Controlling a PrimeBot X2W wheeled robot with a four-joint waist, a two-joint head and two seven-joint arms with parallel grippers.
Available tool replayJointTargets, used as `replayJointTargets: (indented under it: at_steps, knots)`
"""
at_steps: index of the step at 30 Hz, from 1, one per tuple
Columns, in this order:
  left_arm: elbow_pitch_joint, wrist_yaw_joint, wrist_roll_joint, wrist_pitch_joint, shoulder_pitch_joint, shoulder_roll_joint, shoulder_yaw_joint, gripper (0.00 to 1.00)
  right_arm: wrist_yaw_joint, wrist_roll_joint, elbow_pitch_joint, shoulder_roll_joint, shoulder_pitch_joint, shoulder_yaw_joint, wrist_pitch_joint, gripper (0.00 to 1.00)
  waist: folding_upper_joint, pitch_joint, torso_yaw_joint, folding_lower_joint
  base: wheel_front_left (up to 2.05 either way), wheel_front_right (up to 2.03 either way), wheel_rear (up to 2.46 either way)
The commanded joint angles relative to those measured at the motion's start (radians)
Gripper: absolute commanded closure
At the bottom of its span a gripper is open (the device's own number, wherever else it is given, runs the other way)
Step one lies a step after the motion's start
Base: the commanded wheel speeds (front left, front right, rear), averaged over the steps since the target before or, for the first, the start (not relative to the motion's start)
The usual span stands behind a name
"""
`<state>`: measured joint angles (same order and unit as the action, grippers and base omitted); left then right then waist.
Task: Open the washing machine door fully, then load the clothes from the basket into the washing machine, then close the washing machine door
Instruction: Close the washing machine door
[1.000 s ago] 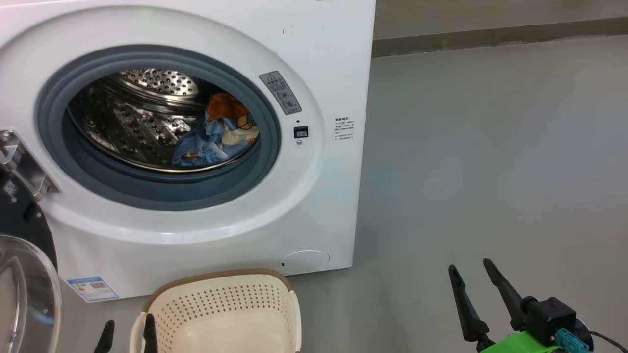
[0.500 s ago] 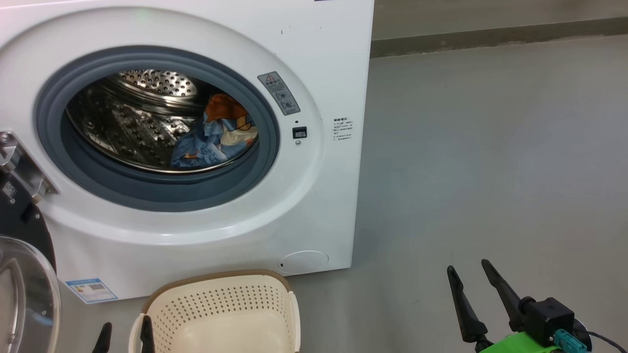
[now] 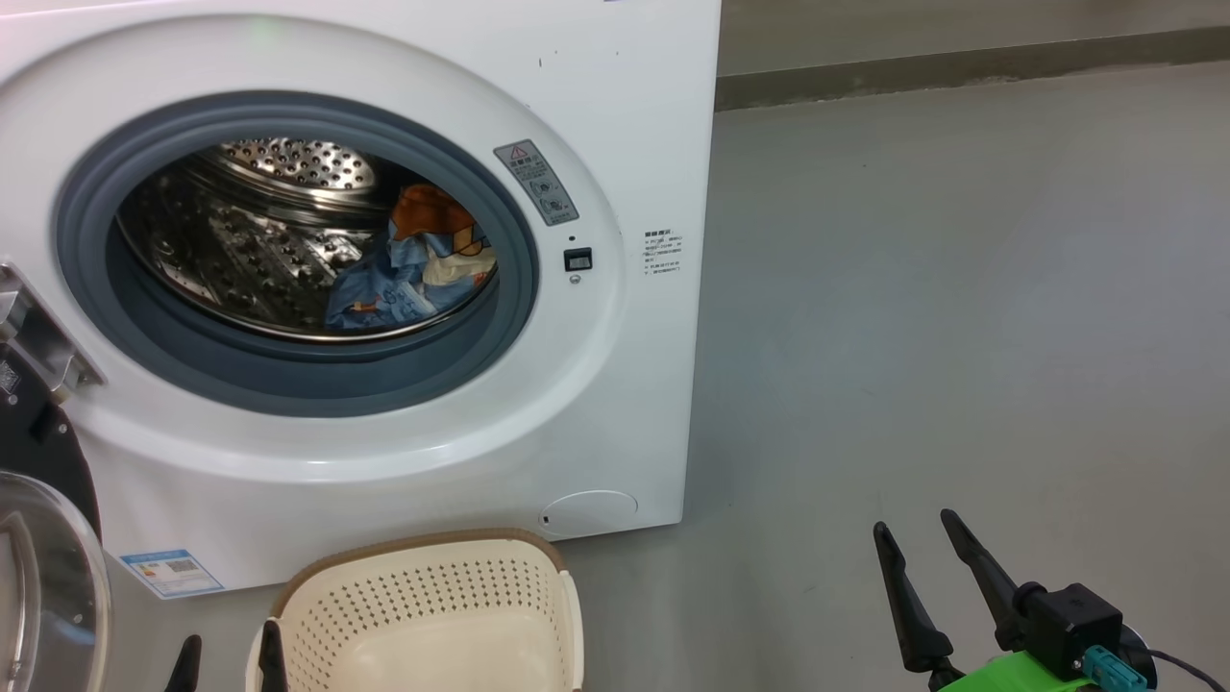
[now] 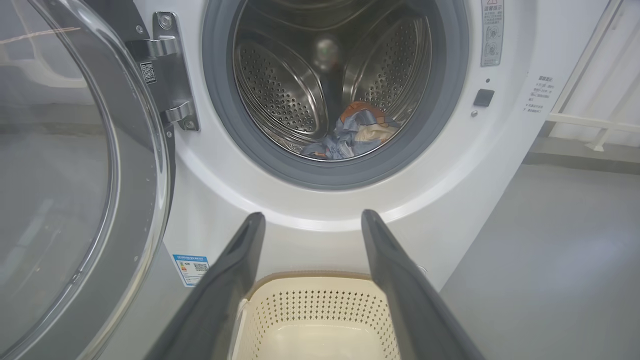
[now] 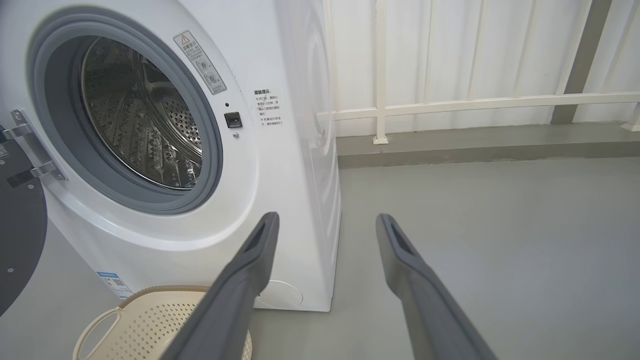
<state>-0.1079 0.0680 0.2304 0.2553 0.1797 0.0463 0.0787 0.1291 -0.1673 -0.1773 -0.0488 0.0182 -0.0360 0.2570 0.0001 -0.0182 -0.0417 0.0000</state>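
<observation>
The white washing machine (image 3: 625, 96) stands with its round door (image 3: 38, 577) swung wide to the left on its hinge, glass bowl facing out. The light blue and orange clothes (image 3: 413, 269) lie in the steel drum, toward its right side, also seen as clothes (image 4: 355, 132). The cream basket (image 3: 413, 540) sits on the floor before the machine, and the part of its inside that shows is bare. My left gripper (image 3: 228, 642) hangs open at the basket's left rim; its fingers frame the basket (image 4: 320, 310). My right gripper (image 3: 914, 521) is open over bare floor to the right, holding nothing.
Grey floor (image 3: 961, 288) stretches right of the machine to a low kerb (image 3: 961, 62). A white railing (image 5: 450, 105) runs behind the kerb. The open door (image 4: 75, 175) takes up the space left of the basket.
The whole head view has shifted slightly, so the camera moved. The clothes, basket and door stay where they were, and both grippers stay open.
</observation>
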Motion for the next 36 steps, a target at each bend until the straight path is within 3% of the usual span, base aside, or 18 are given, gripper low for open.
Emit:
replayJointTargets:
  at_steps: [1, 9, 25, 36]
  knots:
    - [0.017, 0.007, -0.018, 0.006, -0.038, 0.004, 0.037, 0.00, 0.002, -0.002, 0.021, -0.001, -0.025, -0.027, 0.005, 0.00, -0.0001, 0.000, 0.000, 0.0000, -0.13, 0.13, 0.00]
    - [0.007, 0.014, -0.037, 0.006, -0.046, 0.004, 0.043, 0.00, 0.002, -0.005, 0.020, -0.001, -0.023, -0.027, 0.005, 0.00, -0.0001, -0.002, 0.005, 0.0000, -0.74, 0.74, 0.00]
    - [0.023, 0.026, -0.042, 0.006, -0.062, 0.004, 0.065, 0.00, 0.002, -0.010, 0.023, -0.001, -0.023, -0.020, 0.005, 0.00, -0.0001, 0.003, 0.005, 0.0000, -1.65, 1.65, 0.00]
    - [0.032, 0.031, -0.035, 0.006, -0.053, 0.004, 0.049, 0.00, 0.002, -0.010, 0.026, -0.001, -0.019, -0.021, 0.005, 0.00, -0.0001, -0.005, 0.019, 0.0000, -0.30, 0.30, 0.00]
